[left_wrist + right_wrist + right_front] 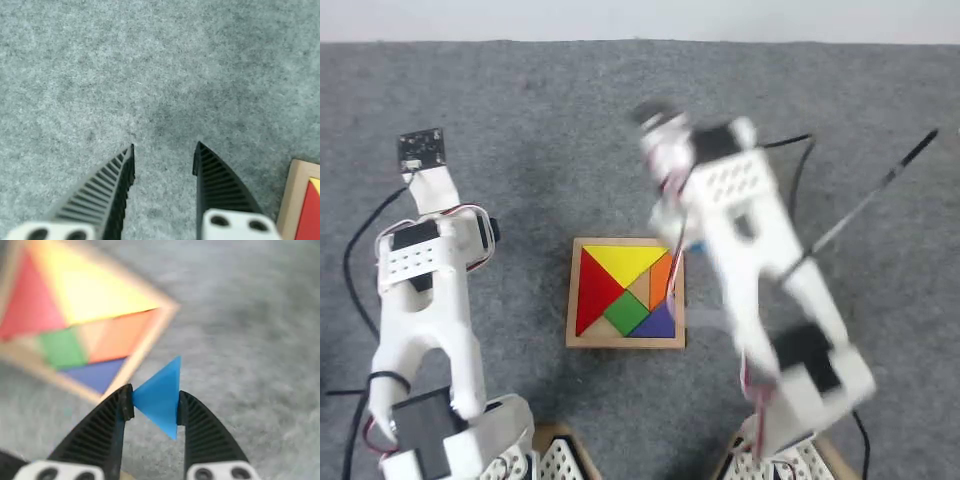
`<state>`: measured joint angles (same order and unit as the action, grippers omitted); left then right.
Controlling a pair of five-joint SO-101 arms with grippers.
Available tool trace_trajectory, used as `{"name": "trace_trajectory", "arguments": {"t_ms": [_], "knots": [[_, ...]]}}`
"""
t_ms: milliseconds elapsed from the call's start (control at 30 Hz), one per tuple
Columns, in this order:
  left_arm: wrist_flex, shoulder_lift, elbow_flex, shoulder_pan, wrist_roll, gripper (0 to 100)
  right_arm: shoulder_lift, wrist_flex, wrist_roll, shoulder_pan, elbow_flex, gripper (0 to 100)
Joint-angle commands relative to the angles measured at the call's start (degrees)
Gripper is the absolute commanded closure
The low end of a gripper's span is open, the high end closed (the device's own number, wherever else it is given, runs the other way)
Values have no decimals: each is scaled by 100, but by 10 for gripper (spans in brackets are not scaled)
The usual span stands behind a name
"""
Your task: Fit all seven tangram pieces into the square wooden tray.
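The square wooden tray (pixel 625 343) lies at the table's middle. It holds yellow (pixel 620 262), red (pixel 594 295), green (pixel 626 312), orange (pixel 660 280) and dark blue (pixel 658 322) pieces, with bare wood between some of them. My right gripper (pixel 154 399) is shut on a light blue triangle (pixel 160 395). It hangs just outside the tray's rim (pixel 145 342), beside the orange piece. The right arm (pixel 750 240) leans over the tray's right side. My left gripper (pixel 165 145) stands open over bare carpet, and the tray's corner (pixel 292 200) lies off to one side of it.
Grey carpet covers the table. The left arm (pixel 420 290) stands left of the tray with cables (pixel 360 250) beside it. The right arm's cables (pixel 860 200) trail to the right. Both arm bases sit at the near edge.
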<state>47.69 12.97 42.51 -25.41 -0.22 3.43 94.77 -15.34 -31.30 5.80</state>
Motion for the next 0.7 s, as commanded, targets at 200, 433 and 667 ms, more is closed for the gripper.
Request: {"name": "trace_trajectory", "arguments": {"t_ms": [200, 433, 667], "knots": [[-123, 35, -57, -9, -18, 811, -2158, -1868, 1424, -1253, -2910, 971], [-123, 35, -48, -26, -18, 811, -1824, -2703, 2251, -1279, -2927, 971], [-123, 35, -48, -26, -9, 811, -804, -3503, 4378, -1279, -2787, 935]]}}
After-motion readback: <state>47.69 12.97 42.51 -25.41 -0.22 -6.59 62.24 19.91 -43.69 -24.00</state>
